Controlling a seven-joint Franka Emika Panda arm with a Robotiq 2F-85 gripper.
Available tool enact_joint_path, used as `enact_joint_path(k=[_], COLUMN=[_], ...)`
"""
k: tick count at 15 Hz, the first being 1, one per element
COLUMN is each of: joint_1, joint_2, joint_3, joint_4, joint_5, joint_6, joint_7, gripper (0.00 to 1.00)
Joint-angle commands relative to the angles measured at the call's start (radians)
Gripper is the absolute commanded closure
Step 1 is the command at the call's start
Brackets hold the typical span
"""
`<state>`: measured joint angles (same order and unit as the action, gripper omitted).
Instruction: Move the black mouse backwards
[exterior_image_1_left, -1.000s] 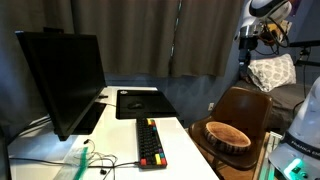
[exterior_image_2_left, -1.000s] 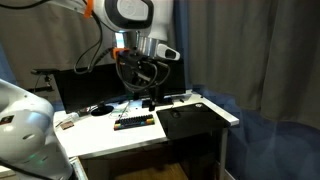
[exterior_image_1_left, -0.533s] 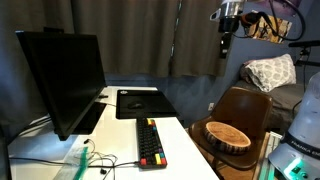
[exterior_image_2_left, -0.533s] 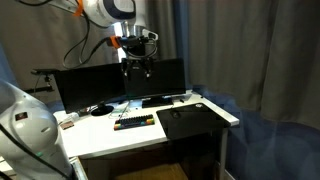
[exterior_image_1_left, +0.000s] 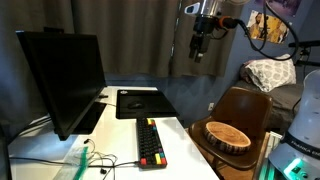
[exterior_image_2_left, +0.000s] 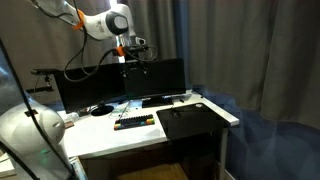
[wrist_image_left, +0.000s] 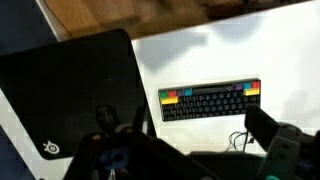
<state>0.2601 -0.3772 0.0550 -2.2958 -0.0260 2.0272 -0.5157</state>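
The black mouse is a small dark oval on the black mouse pad, seen from above in the wrist view. In an exterior view it shows as a faint glint on the pad. My gripper hangs high in the air, far above the desk and apart from the mouse, and also shows in an exterior view. In the wrist view its dark fingers stand apart with nothing between them.
A black keyboard with red and yellow keys lies in front of the pad and also shows in the wrist view. A large monitor stands beside them. A flat slice of wood sits on a chair beside the desk. Loose cables lie near the desk's front.
The arm has swung across high above the desk, bringing the gripper from the far side toward the area over the desk. Mouse, pad and keyboard have not moved.
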Motion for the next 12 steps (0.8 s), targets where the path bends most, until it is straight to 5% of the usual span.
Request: enact_joint_path(k=[1,4,5,12], joint_1=[0.024,-0.017,-0.021,-0.03], joint_2=[0.147,0.275,0.178,0.199], joint_3=[-0.023,-0.007,0.014,0.021], joint_4=[0.075,0.159,0.073,0.089], joint_5=[0.05,0.037,0.029,0.028], joint_6=[0.155,0.271,0.239,0.246], joint_7=[-0.191,-0.232,-0.191,-0.194], gripper=[0.0,0.0,0.0,0.0])
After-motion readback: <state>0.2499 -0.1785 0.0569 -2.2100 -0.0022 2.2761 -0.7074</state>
